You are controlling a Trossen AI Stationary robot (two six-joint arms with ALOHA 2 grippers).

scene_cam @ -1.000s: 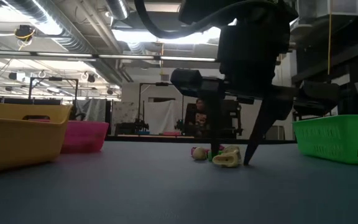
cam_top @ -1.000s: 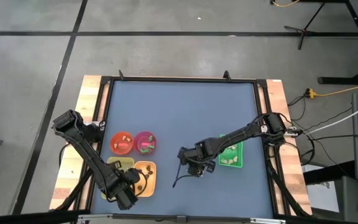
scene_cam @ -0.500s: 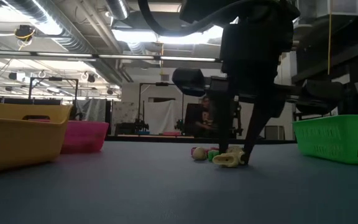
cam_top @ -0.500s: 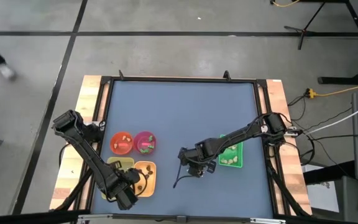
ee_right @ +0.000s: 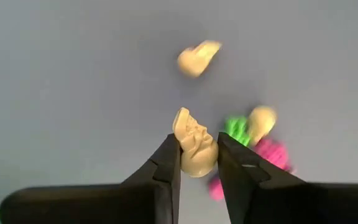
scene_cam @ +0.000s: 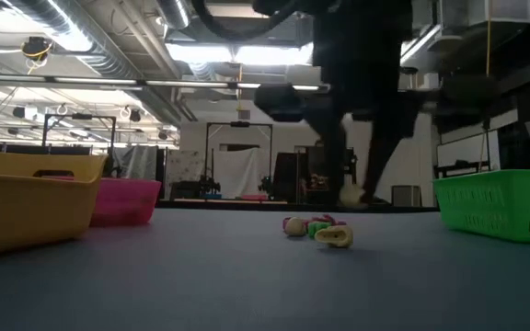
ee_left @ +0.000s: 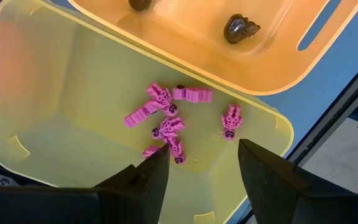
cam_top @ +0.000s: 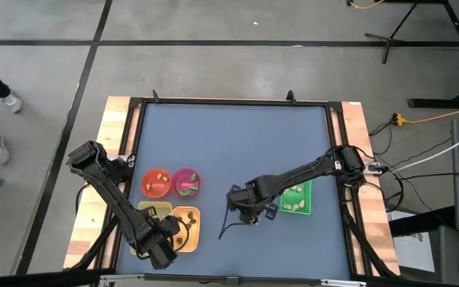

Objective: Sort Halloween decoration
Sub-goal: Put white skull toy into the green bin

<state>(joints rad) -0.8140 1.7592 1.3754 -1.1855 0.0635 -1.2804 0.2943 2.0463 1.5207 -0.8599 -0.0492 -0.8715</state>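
Smoothly moulded cream skull [ee_right: 194, 144] in right hand [ee_right: 197, 163]

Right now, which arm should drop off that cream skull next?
The right. Its gripper is shut on the cream skull, lifted near the green tray. The left gripper hangs open over the yellow tray.

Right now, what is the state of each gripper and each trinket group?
Right gripper: shut on cream skull, lifted off table.
Left gripper: open, over yellow tray.
Magenta trinkets: lying in yellow tray.
Loose trinkets: lying on blue table.
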